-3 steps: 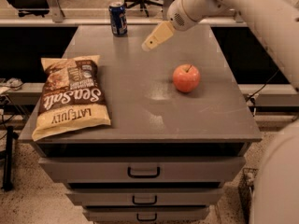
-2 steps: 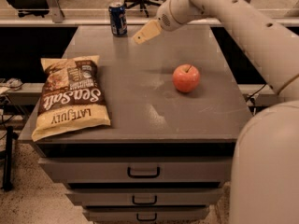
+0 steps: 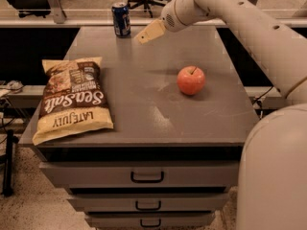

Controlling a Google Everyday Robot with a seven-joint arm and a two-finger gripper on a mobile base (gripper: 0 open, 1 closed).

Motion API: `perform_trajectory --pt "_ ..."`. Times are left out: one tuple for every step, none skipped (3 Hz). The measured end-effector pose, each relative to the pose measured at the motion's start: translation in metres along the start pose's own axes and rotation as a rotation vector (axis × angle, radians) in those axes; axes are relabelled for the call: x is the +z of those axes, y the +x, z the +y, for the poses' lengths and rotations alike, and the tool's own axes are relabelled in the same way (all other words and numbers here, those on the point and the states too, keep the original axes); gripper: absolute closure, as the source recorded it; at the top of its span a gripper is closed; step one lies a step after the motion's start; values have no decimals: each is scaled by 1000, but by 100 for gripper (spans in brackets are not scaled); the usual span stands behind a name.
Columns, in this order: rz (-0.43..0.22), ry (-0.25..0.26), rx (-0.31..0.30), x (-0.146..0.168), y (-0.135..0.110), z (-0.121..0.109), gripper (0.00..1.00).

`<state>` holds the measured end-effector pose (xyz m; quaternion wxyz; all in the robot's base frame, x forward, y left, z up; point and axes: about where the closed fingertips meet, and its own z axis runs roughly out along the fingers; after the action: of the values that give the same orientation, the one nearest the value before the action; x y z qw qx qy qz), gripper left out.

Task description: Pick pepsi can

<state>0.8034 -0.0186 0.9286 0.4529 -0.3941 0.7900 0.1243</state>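
The pepsi can [image 3: 121,18] stood upright at the far edge of the table [image 3: 144,109], upper left of centre in the frame. The gripper [image 3: 145,35] hung just to its right and slightly lower in the picture, near but apart, its tip slanting down-left toward the can's base. Whether the gripper was released or clenched could not be told. The can's long axis was vertical, so the coming move was judged a leftward approach from the side across the short gap.
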Motion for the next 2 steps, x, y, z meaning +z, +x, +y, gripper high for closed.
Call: perform_trajectory --pt "-81 -8 21 22 -13 2 0" --pt "-203 -21 51 69 -39 2 0"
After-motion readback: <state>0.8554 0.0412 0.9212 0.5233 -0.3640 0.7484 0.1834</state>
